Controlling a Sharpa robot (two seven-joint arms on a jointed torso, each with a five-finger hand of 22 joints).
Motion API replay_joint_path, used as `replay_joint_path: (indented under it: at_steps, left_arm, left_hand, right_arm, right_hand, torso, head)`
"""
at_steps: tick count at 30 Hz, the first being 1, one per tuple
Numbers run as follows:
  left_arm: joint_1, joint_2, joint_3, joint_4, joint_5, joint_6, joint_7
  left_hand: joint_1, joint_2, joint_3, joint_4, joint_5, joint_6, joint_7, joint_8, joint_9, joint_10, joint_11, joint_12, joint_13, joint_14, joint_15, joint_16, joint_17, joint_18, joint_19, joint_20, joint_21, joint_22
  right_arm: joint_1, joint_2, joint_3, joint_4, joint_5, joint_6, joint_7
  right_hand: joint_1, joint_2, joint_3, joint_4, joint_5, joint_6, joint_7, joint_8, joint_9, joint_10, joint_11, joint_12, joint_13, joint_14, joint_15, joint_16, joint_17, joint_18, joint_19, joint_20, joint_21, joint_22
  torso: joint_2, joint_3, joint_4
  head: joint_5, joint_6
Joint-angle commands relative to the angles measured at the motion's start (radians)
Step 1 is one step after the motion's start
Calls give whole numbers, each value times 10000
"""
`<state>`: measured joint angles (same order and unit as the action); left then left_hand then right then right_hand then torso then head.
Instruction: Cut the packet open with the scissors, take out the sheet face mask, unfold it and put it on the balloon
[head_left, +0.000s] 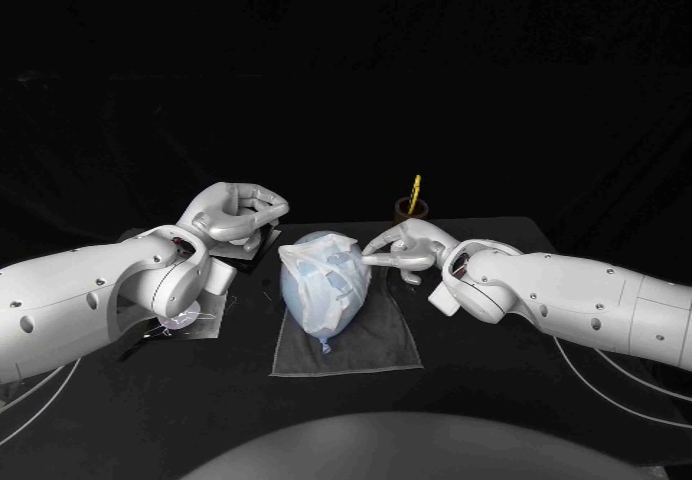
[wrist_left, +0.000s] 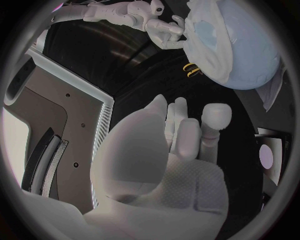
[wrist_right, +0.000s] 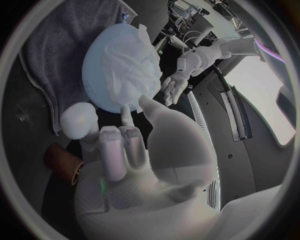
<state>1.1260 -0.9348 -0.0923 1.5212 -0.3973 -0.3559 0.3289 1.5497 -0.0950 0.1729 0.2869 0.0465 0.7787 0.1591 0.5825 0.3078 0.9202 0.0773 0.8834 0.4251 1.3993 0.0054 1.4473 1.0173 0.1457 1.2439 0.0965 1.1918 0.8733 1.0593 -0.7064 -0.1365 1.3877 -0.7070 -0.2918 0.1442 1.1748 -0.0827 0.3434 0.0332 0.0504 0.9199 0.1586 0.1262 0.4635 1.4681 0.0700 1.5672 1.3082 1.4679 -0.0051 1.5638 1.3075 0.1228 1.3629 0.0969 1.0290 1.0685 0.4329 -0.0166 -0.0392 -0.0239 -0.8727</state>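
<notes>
Gap between balloon (head_left: 317, 305) and left hand (head_left: 234, 215)

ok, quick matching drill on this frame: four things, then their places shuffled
Things:
1. sheet mask
2. balloon
3. scissors
4. left hand

Places:
A. standing in the brown holder at the table's far side
B. raised beside the balloon, holding nothing
C. draped over the balloon
D. lying on the grey towel

Pairs: 1-C; 2-D; 3-A; 4-B
</notes>
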Motion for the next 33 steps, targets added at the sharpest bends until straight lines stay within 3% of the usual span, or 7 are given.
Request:
replay_joint_path:
  at_steps: [1, 10, 16, 21, 25, 33]
  left_arm:
    - [-7, 11, 13, 17, 127, 162, 192]
    - [-7, 28, 13, 22, 129, 205, 164]
    - [-7, 35, 13, 22, 129, 222, 144]
    - [-7, 37, 13, 33, 129, 240, 136]
    - [-7, 37, 13, 34, 129, 239, 128]
    - [-7, 50, 13, 28, 129, 228, 122]
  left_hand:
    - [-62, 14, 46, -4, 19, 31, -9, -45, -18, -82, 3, 72, 17, 54, 3, 72, 33, -198, 92, 2, 77, 18]
    - [-66, 12, 47, -2, 19, 28, -6, -46, -20, -88, 5, 78, 22, 62, 3, 80, 61, -197, 91, 2, 79, 18]
    - [-63, 12, 53, -4, 19, 26, -4, -47, -24, -96, 6, 85, 28, 70, 5, 88, 86, -198, 93, 2, 86, 26]
    - [-63, 12, 53, -4, 19, 26, -4, -47, -24, -96, 6, 85, 28, 70, 5, 88, 86, -198, 93, 2, 86, 26]
    - [-62, 12, 55, -4, 19, 26, -4, -47, -24, -97, 6, 87, 29, 71, 5, 89, 91, -199, 94, 2, 88, 29]
    - [-54, 11, 66, -9, 19, 23, -2, -48, -29, -107, 8, 100, 39, 82, 6, 101, 127, -202, 101, 3, 104, 49]
  right_arm:
    - [-4, 43, 9, -37, -200, 134, 61]
    - [-16, 76, 9, -51, -730, 30, -41]
    - [-68, 84, 9, -56, -1439, -373, -244]
    - [-127, 115, 9, -67, -1902, -821, -398]
    - [-160, 127, 10, -50, -2146, -1109, -443]
    - [-188, 125, 11, 31, -2375, -1748, -344]
  right_hand:
    - [26, 97, -60, -7, -24, 49, 0, 23, 16, 1027, 49, 36, 2626, 1028, 68, 70, 2633, -44, 35, 15, 51, 30]
    - [370, 92, -33, -225, -22, 182, -39, 104, 64, 1027, 17, 36, 2626, 1028, 45, 70, 2633, -37, -11, 7, 108, 99]
    - [685, 111, 60, -471, -21, 416, -131, 255, 132, 1027, -59, 36, 2626, 1028, -11, 70, 2633, -38, -28, -26, 188, 187]
    - [1091, 272, 320, -805, -20, 797, -302, 532, 252, 1027, -206, 36, 2626, 1028, -129, 70, 2633, -31, -48, -111, 232, 244]
    - [1097, 265, 365, -939, -20, 1076, -436, 794, 375, 1027, -320, 36, 2626, 1028, -224, 70, 2633, -35, -59, -193, 270, 293]
    - [1035, 517, 517, -1005, -20, 1441, -737, 1242, 601, 1027, -579, 36, 2626, 1028, -438, 70, 2633, -37, -64, -373, 313, 362]
  torso:
    - [4, 4, 10]
    - [-2, 3, 2]
    - [2, 10, -3]
    - [10, 12, 3]
    - [7, 8, -3]
    - [-1, 5, 0]
  head:
    - [8, 1]
    - [3, 1]
    - [1, 1]
    - [-13, 1]
    - [-23, 1]
    - [-43, 1]
